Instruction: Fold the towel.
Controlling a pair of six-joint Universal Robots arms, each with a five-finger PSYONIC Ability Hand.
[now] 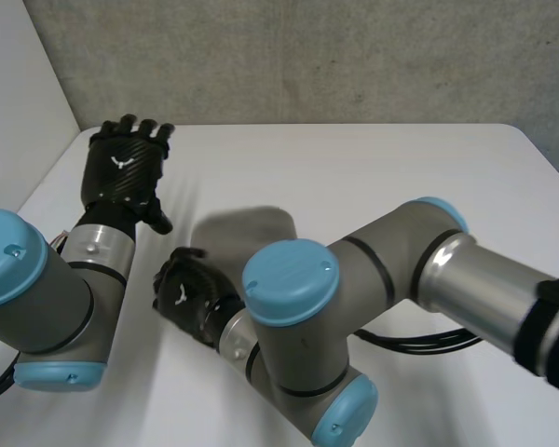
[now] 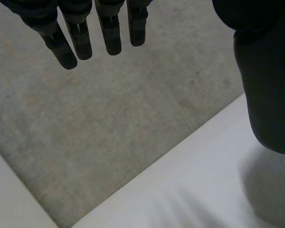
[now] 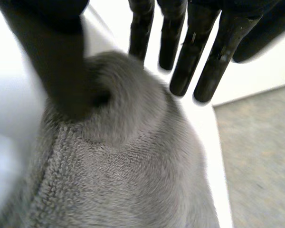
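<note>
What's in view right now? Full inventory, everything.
towel: 1, grey, middle of the table, partly hidden behind the right arm
table: 1, white, under everything
wall: 1, grey, behind the table's far edge
left arm: 1, grey with light-blue caps, over the table's left side
right arm: 1, grey with light-blue caps, reaching across towards the towel
left hand: 1, black, raised near the far left corner, fingers straight, holding nothing
right hand: 1, black, at the towel's near left edge, thumb on the cloth, fingers straight
</note>
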